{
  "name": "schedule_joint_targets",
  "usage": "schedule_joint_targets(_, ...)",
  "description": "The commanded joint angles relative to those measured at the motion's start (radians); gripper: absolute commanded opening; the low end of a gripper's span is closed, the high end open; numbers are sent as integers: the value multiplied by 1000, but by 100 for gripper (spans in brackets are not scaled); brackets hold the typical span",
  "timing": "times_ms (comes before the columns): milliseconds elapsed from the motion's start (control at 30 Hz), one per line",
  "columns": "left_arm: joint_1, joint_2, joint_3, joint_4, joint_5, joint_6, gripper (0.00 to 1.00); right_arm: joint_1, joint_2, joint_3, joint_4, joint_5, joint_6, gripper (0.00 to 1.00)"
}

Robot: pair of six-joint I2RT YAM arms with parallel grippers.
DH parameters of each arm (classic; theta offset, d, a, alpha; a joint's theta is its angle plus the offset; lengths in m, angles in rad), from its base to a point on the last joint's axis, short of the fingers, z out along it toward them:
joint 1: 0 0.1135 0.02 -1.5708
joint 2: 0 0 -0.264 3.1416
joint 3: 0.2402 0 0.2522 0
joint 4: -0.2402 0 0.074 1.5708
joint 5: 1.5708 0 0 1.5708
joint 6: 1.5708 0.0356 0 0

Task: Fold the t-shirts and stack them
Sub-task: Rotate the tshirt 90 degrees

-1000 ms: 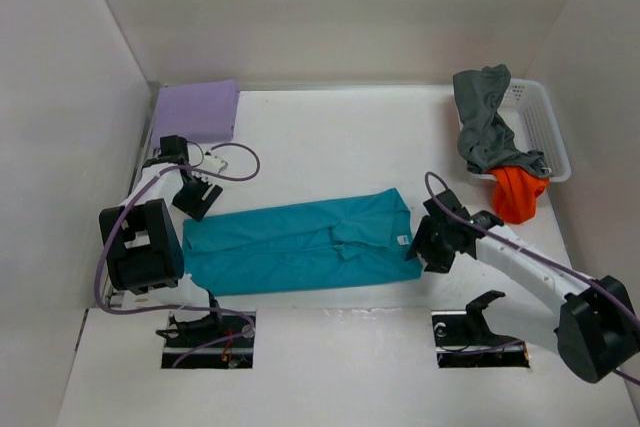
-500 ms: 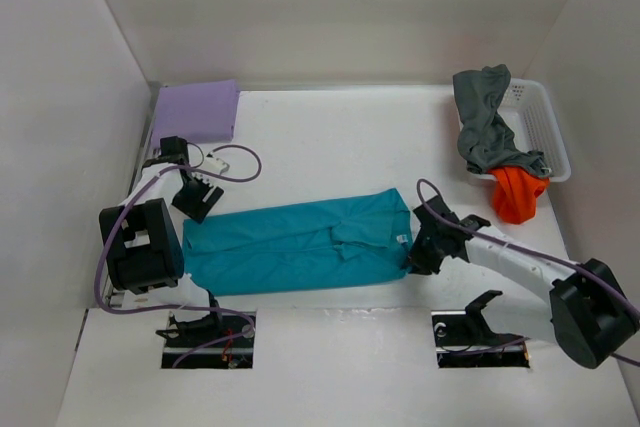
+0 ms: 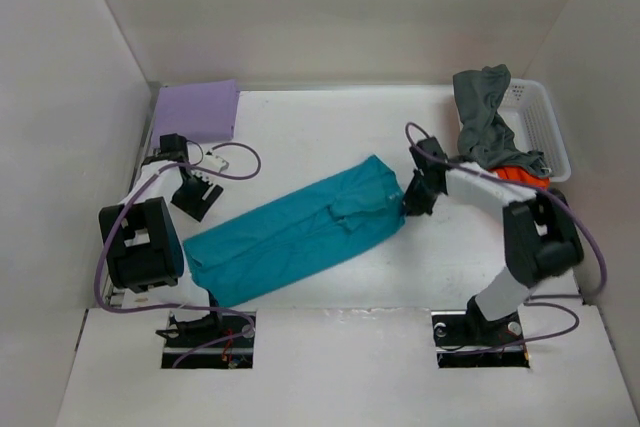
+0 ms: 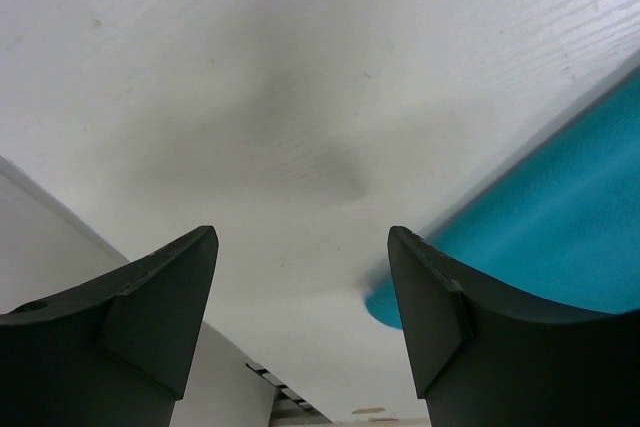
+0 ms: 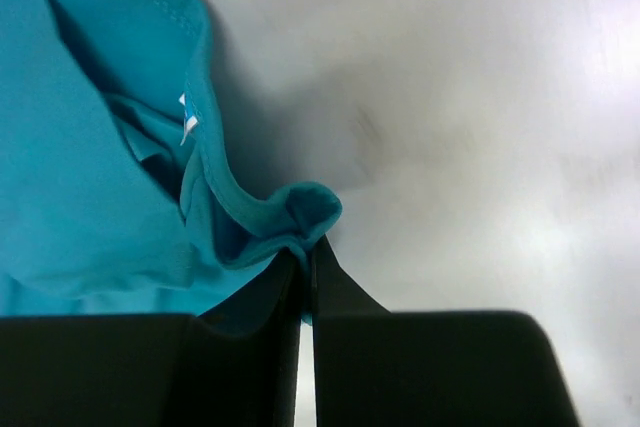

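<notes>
A teal t-shirt (image 3: 300, 232), folded into a long strip, lies slanted across the middle of the table. My right gripper (image 3: 408, 199) is shut on its right end, where a bunched teal hem (image 5: 300, 217) sticks out between the fingertips. My left gripper (image 3: 196, 195) hovers open above the table just past the strip's left end, with nothing between its fingers (image 4: 160, 307); a teal edge (image 4: 560, 247) shows to its right. A folded lavender t-shirt (image 3: 196, 110) rests at the back left corner. A dark grey t-shirt (image 3: 482, 125) drapes over the basket, an orange t-shirt (image 3: 516, 176) peeking out below it.
A white mesh basket (image 3: 540, 127) stands at the back right against the wall. White walls close in the table on three sides. A purple cable (image 3: 232, 162) loops by the left arm. The right arm's elbow (image 3: 540, 237) rises near the basket.
My right gripper closed on the teal shirt's right end and dragged it toward the back, swinging the strip from level to slanted. The left gripper stayed put.
</notes>
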Motion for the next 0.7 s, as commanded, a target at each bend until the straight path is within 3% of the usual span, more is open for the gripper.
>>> schedule_joint_targets(0,-28,17,80,-9,23,-36,68,-64,199,272,49,35,-191,3)
schedule_joint_targets(67,-55,36,109,-18,21,-63,68,-101,370,512,22,34,-255,3)
schedule_joint_targets(167,-109,66,145,-31,21,-109,68,-124,679,1028,-110,52,-338,6)
schedule_joint_targets(233,-143,85,160,-32,21,-144,68,-121,896,1462,-226,57,-371,19)
schedule_joint_targets(267,-158,93,166,-35,21,-160,68,-121,989,1659,-274,52,-374,31)
schedule_joint_targets(300,-170,99,172,-40,21,-174,68,-121,1050,1808,-305,53,-366,43)
schedule_joint_targets(333,-180,102,175,-48,21,-187,68,-121,1071,1866,-320,53,-348,48)
schedule_joint_targets(400,-197,103,179,-63,32,-209,67,-127,993,1741,-310,58,-337,54)
schedule_joint_targets(467,-212,93,168,-66,47,-221,67,-127,846,1479,-231,69,-371,57)
schedule_joint_targets(567,-235,74,137,-57,82,-229,67,-114,512,961,16,99,-412,59)
schedule_joint_targets(667,-261,59,110,-51,107,-258,66,-68,225,568,164,93,-327,61)
